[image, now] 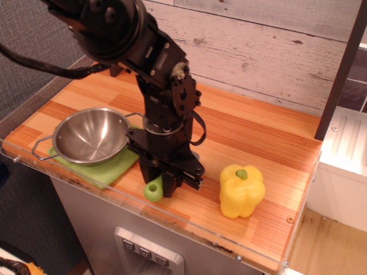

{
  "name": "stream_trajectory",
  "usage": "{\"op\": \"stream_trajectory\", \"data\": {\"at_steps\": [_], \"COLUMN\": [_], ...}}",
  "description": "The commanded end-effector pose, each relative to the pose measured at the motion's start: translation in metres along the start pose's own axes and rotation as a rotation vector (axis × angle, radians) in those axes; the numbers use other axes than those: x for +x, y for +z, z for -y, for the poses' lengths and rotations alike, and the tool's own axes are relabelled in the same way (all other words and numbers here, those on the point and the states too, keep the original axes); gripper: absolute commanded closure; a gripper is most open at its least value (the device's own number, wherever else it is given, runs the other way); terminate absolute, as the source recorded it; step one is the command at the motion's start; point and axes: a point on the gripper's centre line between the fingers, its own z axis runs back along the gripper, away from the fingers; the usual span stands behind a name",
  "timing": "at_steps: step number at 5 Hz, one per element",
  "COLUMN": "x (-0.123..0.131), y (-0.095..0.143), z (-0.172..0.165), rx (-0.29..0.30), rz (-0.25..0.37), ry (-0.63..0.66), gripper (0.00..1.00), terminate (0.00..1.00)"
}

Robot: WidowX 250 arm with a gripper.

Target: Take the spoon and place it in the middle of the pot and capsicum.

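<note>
Hand (pixel 164 184) low at table, clamped on spoon (pixel 153 189); green handle end sticks out left.

The wooden-plank table (pixel 252 129) carries a green cloth (pixel 106 167) at its near left corner, with the pot (pixel 90 135) on it. The spoon (pixel 153 189) touches the near edge, the yellow capsicum (pixel 241 191) standing to its right.

spoon (pixel 153 188) – lime-green handle | pot (pixel 92 135) – shiny steel | capsicum (pixel 241 191) – yellow, green stem
</note>
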Motion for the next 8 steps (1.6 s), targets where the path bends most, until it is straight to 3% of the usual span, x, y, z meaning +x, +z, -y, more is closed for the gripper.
{"op": "stream_trajectory", "data": {"at_steps": [1, 3, 5, 6, 7, 8], "x": [0.002, 0.001, 0.008, 0.017, 0.018, 0.018], "y": [0.011, 0.021, 0.118, 0.126, 0.123, 0.121], "z": [-0.009, -0.01, -0.049, -0.058, -0.06, -0.062], "rx": [-0.021, -0.021, -0.069, -0.083, -0.088, -0.053], "rz": [0.025, 0.033, 0.217, 0.204, 0.147, 0.064], "ry": [0.003, -0.006, 0.041, 0.033, 0.028, 0.045], "gripper": [0.0, 0.0, 0.0, 0.0, 0.0, 0.0], "terminate": [0.0, 0.0, 0.0, 0.0, 0.0, 0.0]}}
